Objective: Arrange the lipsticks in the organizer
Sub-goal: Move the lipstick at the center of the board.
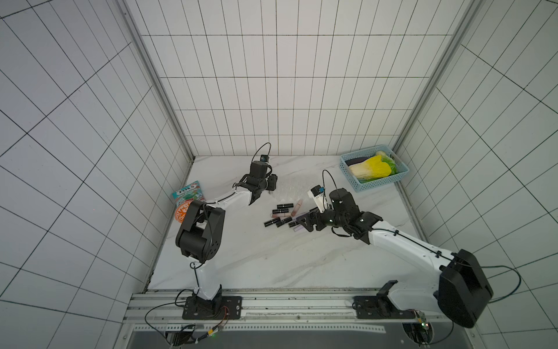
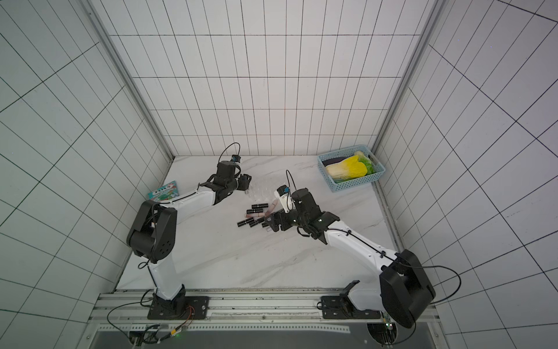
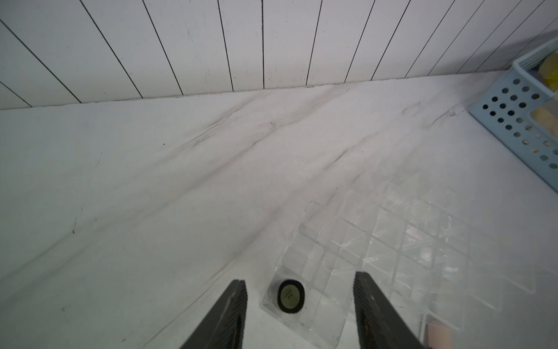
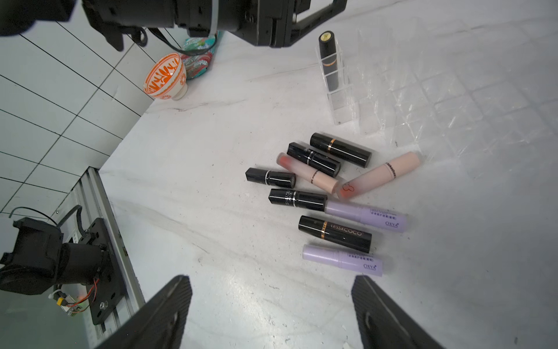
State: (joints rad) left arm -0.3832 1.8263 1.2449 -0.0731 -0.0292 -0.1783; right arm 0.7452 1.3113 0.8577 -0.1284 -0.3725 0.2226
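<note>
The left claw point(image 3: 300, 279) stands partly open, straddling a black lipstick point(image 3: 290, 295) without touching it. The tube stands upright in a corner slot of the organizer point(image 3: 392, 241). The right claw point(image 4: 270, 279) gapes wide and empty over the counter point(image 4: 211, 241). In a top view the loose lipsticks point(image 1: 282, 215) lie at its 9 o'clock. Bare counter runs to the back wall point(image 3: 271, 45) at 12 o'clock. The clear organizer barely shows against the marble.

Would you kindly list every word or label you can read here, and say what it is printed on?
"LESSXCOCO": gold-banded black lipstick.
"OXYA": lavender lipstick; same on the other lavender lipstick.
Too small or blurred: print on the pink lipstick, silver-banded black lipstick, snack pouch.
</note>
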